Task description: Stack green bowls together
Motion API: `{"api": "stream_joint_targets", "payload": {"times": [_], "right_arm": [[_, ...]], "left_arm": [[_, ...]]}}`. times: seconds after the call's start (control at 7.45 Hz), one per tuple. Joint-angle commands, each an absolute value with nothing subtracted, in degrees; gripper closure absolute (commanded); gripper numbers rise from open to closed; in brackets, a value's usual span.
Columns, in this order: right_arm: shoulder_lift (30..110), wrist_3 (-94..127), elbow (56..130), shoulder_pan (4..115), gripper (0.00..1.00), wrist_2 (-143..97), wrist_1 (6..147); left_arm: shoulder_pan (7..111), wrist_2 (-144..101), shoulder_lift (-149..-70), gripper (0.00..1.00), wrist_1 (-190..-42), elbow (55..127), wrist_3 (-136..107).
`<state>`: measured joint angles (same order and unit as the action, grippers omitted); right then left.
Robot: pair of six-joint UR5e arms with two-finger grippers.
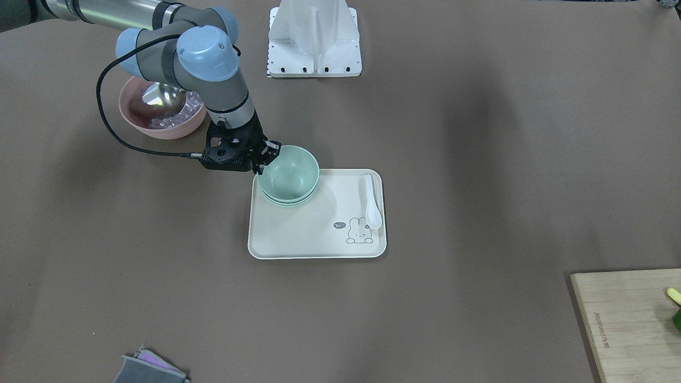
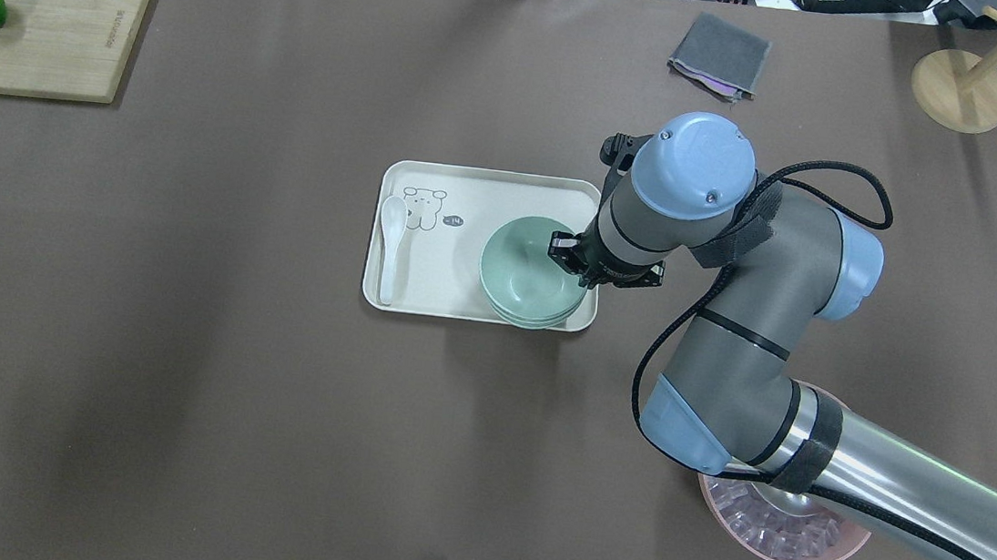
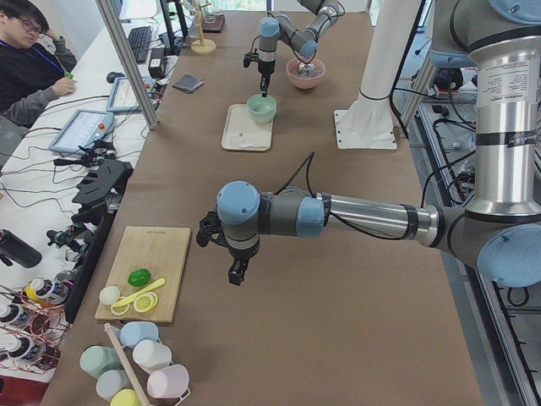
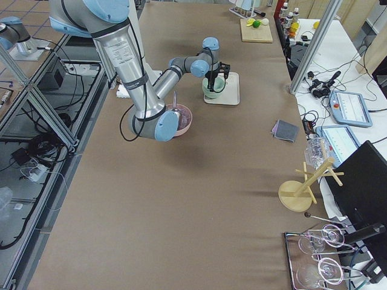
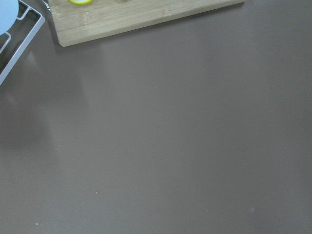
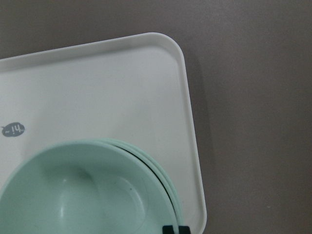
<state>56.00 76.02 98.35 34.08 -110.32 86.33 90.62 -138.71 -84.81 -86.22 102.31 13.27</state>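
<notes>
Nearly closed, the right pincer pinches the top green bowl by its rim.

The green bowls sat nested in one corner of the white tray on the brown table.

You have the tray mid-worktop. The bowls sit nested in its robot-side right corner; the spoon lies along its left edge. The board is at the worktop's far left corner, the cloth by its far edge.
</notes>
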Motion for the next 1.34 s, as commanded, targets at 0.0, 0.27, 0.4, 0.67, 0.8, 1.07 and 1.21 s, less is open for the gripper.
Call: {"api": "stream_joint_targets", "payload": {"times": [0.0,0.27,0.4,0.67,0.8,1.07,1.21], "right_arm": [[56.1,75.9,98.3,34.0,1.00,-110.3,86.3],[56.2,75.4,98.3,34.0,1.00,-110.3,86.3],[56.2,75.3,98.3,34.0,1.00,-110.3,86.3],[56.2,75.1,98.3,34.0,1.00,-110.0,86.3],[56.2,75.1,98.3,34.0,1.00,-109.8,86.3],[56.2,72.9,98.3,34.0,1.00,-109.8,86.3],[56.3,70.9,98.3,34.0,0.38,-109.7,86.3]], "left_arm": [[90.6,-138.8,-84.8,0.02,-86.2,102.3,13.3],[90.6,-138.8,-84.8,0.02,-86.2,102.2,13.3],[90.6,-138.8,-84.8,0.02,-86.2,102.2,13.3],[90.6,-138.8,-84.8,0.02,-86.2,102.1,13.3],[90.6,-138.7,-84.9,0.02,-86.2,102.1,13.3],[90.6,-138.8,-84.9,0.02,-86.2,102.2,13.3],[90.6,-138.8,-84.9,0.02,-86.2,102.1,13.3]]}}
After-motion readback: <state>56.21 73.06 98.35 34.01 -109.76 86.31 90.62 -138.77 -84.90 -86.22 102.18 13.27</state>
